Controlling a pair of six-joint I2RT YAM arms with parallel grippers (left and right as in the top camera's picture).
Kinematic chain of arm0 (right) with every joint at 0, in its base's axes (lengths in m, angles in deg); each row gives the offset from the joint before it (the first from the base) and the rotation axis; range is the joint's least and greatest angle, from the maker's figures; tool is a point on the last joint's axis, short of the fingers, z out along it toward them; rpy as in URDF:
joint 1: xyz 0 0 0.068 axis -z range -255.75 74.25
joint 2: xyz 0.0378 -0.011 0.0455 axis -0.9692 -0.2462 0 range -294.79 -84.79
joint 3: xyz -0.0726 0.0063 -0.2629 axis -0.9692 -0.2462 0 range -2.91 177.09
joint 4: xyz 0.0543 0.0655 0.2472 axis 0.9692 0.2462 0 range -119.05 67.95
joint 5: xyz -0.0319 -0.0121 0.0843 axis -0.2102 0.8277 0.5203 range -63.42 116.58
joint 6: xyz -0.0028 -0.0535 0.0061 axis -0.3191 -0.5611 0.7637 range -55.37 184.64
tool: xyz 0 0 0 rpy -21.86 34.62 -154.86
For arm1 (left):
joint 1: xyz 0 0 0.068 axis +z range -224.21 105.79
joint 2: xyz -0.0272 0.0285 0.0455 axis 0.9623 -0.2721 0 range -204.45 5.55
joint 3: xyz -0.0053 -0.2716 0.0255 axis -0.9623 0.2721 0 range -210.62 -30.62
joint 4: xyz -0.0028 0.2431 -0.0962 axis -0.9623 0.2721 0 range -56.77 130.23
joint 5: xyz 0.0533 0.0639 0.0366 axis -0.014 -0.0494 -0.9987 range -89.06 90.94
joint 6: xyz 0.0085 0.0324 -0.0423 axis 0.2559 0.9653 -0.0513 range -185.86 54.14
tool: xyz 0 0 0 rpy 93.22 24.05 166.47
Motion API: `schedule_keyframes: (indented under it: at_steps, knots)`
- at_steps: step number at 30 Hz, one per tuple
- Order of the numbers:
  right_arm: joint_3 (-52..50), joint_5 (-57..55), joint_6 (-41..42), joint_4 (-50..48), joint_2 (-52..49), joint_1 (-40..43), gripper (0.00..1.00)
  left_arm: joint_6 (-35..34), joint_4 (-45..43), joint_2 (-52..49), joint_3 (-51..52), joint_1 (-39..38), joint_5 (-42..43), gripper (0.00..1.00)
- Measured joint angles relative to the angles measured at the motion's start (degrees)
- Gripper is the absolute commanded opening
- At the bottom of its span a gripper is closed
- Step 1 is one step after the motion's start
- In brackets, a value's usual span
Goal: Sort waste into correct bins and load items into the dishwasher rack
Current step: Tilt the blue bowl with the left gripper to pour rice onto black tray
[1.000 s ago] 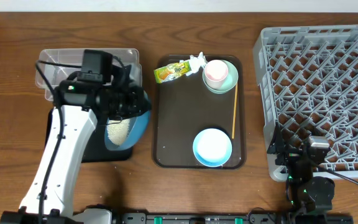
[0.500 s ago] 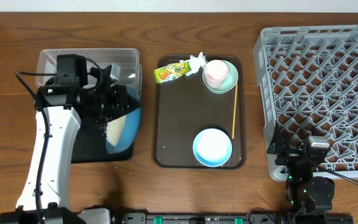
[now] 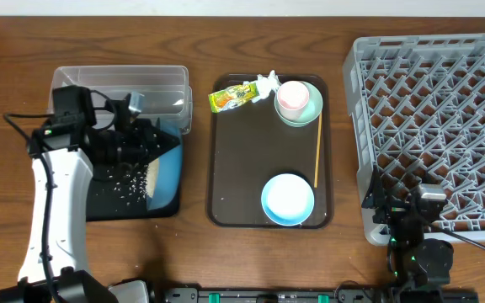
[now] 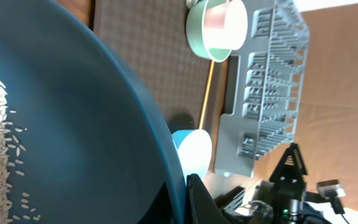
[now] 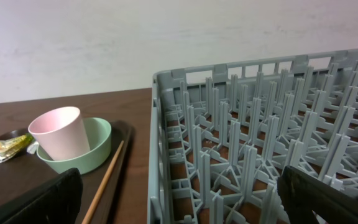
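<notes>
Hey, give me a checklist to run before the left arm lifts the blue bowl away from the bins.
1. Left gripper holding dark blue bowl: ok, rim clamped.
2. Rice landing in black tray: ok.
3. Bowl emptied: not ok, rice inside.
4. Grains on table: ok, none seen.
5. Right gripper out of the way: ok, open by dishwasher rack.

Brown wooden table [image 3: 251,261] against a pale, perhaps plastered wall [image 5: 135,37]

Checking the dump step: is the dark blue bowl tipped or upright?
Tipped. The dark blue bowl stands on edge over the black tray, rice grains scattered on it.
</notes>
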Motion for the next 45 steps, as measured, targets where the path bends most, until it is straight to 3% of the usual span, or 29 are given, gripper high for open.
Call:
schedule_keyframes:
  at_steps: [16,26,45]
  knots:
    - [0.0,0.0,0.0,0.0,0.0,0.0,0.99,1.9,1.1,0.0,2.4,10.1,8.7,0.06]
    - [0.0,0.0,0.0,0.0,0.0,0.0,0.99,7.3,6.2,0.0,2.4,15.5,12.6,0.06]
    - [0.0,0.0,0.0,0.0,0.0,0.0,0.99,10.5,9.8,0.0,2.4,21.0,22.8,0.06]
